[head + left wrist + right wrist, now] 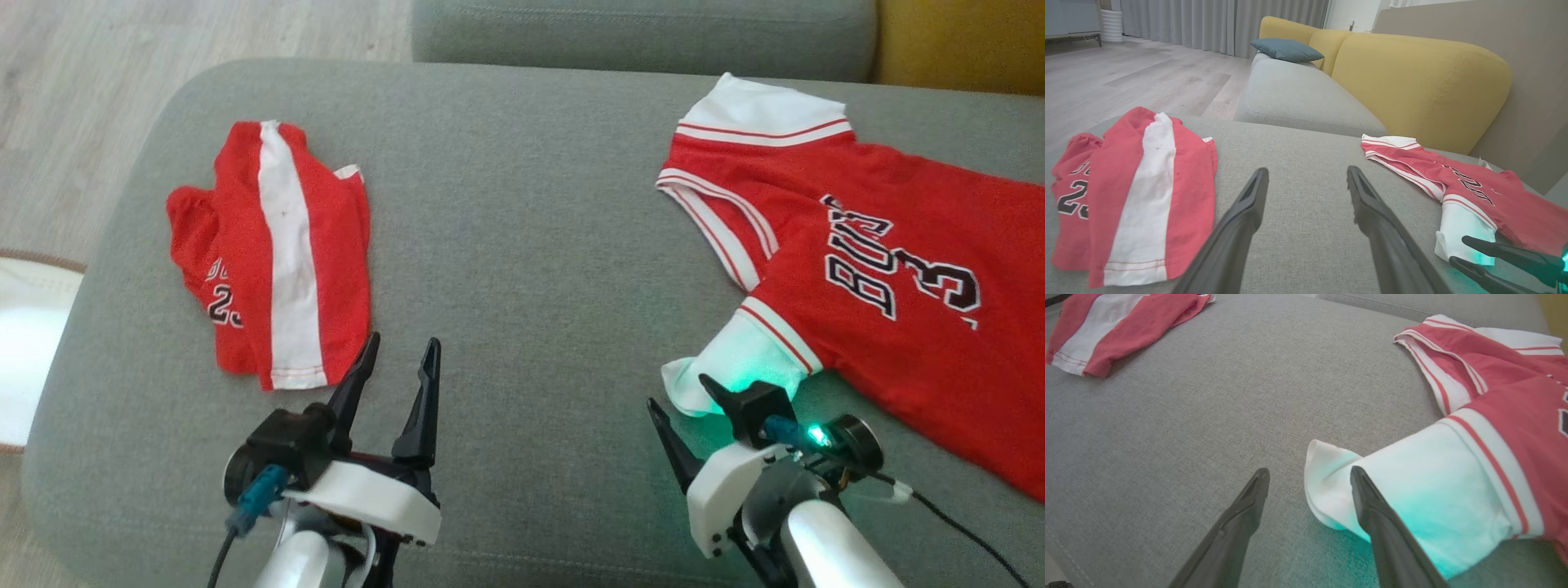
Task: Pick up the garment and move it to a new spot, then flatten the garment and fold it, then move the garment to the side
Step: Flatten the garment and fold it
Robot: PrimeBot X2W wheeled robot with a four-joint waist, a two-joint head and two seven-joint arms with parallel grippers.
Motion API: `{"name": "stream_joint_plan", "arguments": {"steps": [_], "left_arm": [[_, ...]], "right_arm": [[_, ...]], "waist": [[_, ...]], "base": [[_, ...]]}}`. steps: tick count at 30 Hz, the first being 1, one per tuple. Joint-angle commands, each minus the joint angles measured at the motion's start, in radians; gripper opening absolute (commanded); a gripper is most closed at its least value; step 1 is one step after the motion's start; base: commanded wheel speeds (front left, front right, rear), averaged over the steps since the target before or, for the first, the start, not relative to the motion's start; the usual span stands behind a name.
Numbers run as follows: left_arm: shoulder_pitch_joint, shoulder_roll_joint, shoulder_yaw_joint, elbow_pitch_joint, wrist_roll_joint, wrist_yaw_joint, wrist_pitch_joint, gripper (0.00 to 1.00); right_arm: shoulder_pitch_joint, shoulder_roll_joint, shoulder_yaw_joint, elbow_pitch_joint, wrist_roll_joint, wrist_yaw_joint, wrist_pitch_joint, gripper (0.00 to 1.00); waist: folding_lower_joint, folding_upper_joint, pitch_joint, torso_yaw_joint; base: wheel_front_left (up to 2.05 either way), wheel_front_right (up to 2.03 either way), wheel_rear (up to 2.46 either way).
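Both arms reach forward, low over the grey sofa seat (522,245). Left gripper (403,341), jaws apart, points just beside the folded shorts (277,245). Right gripper (678,390), jaws apart, sits at the white sleeve (735,359) of the red jersey (898,343) spread on the right.

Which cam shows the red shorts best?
Head view: the red shorts lie whole, seen from above on the cushion. Left wrist view shows them too, but at a shallow slant; right wrist view catches one end at its top edge.
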Motion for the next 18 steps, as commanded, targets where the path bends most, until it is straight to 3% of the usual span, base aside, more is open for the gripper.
{"name": "stream_joint_plan", "arguments": {"steps": [1, 11, 13, 18], "left_arm": [[-0.055, 0.005, 0.026, -0.029, -0.006, 0.006, -0.006, 1.00], [-0.068, 0.005, 0.022, -0.028, -0.010, 0.002, -0.006, 1.00], [-0.074, 0.005, 0.022, -0.025, -0.011, 0.000, -0.006, 1.00], [-0.081, 0.005, 0.024, -0.019, -0.011, 0.000, -0.006, 1.00]], "right_arm": [[-0.058, -0.004, 0.018, -0.015, -0.011, -0.001, -0.013, 1.00], [-0.103, -0.004, -0.008, 0.095, -0.021, -0.001, 0.003, 1.00], [-0.112, -0.004, -0.014, 0.116, -0.012, -0.001, 0.015, 0.00], [-0.135, -0.004, -0.029, 0.134, 0.035, -0.001, 0.001, 0.00]], "waist": [[0.0000, 0.0000, 0.012, 0.014], [0.0000, 0.0000, 0.041, 0.045], [0.0000, 0.0000, 0.044, 0.050], [0.0000, 0.0000, 0.041, 0.056]], "base": [[0.00, 0.00, 0.00], [0.00, 0.00, 0.00], [0.00, 0.00, 0.00], [0.00, 0.00, 0.00]]}}
